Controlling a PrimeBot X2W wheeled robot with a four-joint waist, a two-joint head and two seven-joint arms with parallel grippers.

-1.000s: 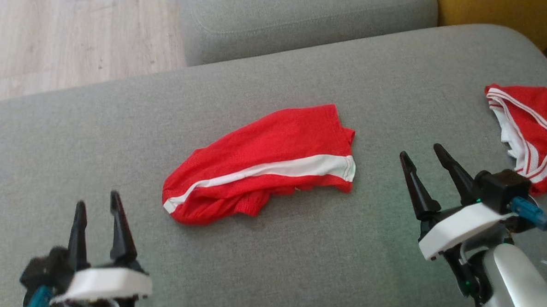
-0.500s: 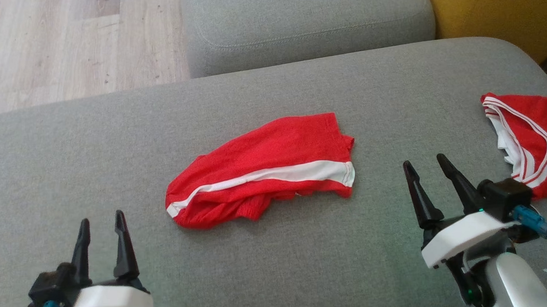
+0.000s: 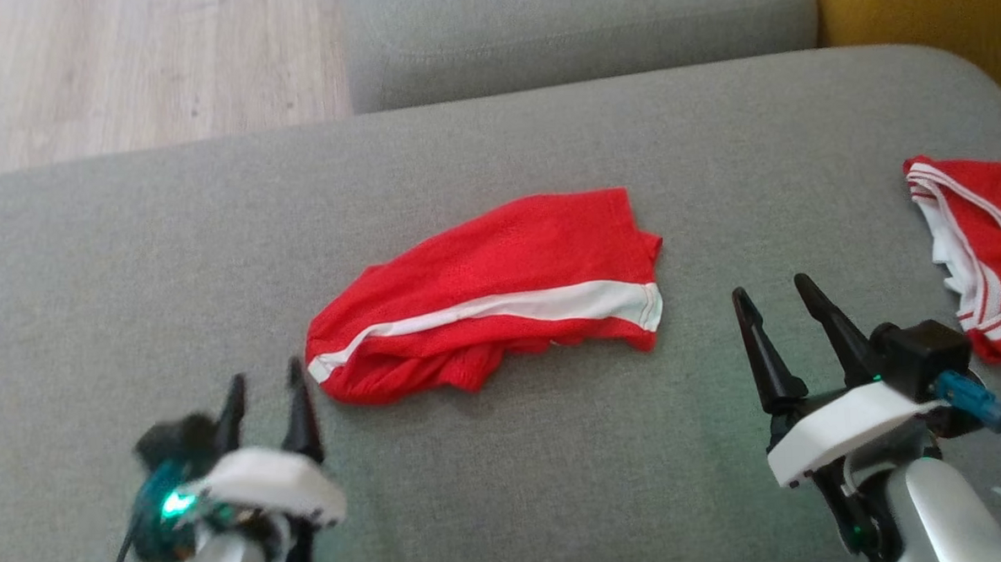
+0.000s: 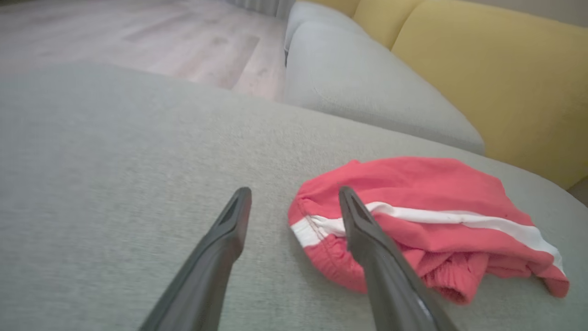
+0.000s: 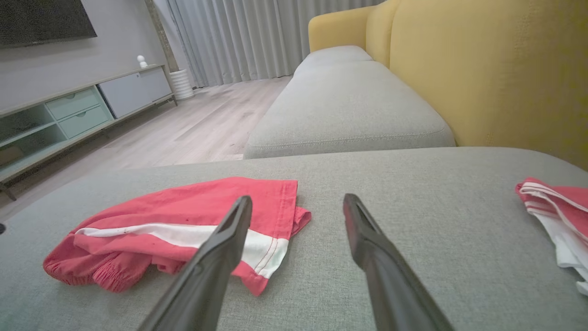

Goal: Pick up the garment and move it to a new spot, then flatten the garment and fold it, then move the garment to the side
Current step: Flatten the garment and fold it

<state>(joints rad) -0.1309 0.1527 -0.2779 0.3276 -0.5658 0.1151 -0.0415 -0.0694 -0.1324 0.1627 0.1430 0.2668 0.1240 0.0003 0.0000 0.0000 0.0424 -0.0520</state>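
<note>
While both grippers are positioned above the grey seat cushion (image 3: pixel 170 270), the head view shows the red shorts (image 3: pixel 484 294) lying crumpled at its centre, white side stripe facing up. The left gripper (image 3: pixel 265 377) stands just beside the waistband end, jaws released, nothing held. The right gripper (image 3: pixel 769 286) stands near the leg-hem end, jaws spread, empty. A second red garment (image 3: pixel 985 251) lies at the cushion's right edge.

Left wrist view: one finger (image 4: pixel 367 230) overlaps the waistband of the red shorts (image 4: pixel 413 184); contact cannot be determined.

Right wrist view: the red shorts (image 5: pixel 183 202) lie ahead and left; the second red garment (image 5: pixel 556 207) lies well apart.
</note>
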